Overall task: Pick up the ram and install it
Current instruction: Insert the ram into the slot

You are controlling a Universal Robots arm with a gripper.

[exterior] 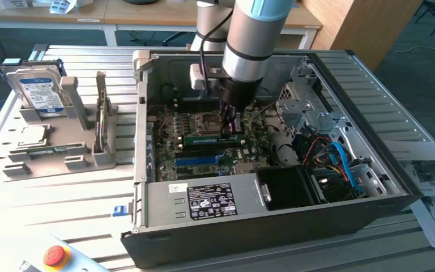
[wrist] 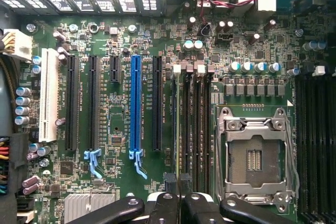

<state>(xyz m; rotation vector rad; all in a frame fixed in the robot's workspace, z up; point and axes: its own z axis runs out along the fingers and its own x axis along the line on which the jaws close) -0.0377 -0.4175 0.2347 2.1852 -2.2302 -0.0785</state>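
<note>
Arm comes pretty much straight down into the open case, wrist vertical, gripper pointing at the board. The jaws are pinched tight on the top edge of the ram. It stands on edge in the slot row right next to the empty CPU socket, running toward the exterior view's left from the fingers. Can't tell if it's clicked all the way in.

From the wrist cam the gripper has both tips squeezed together, with the ram just a thin dark line, edge-on. A second green stick sits upright in the rack outside the case.
</note>
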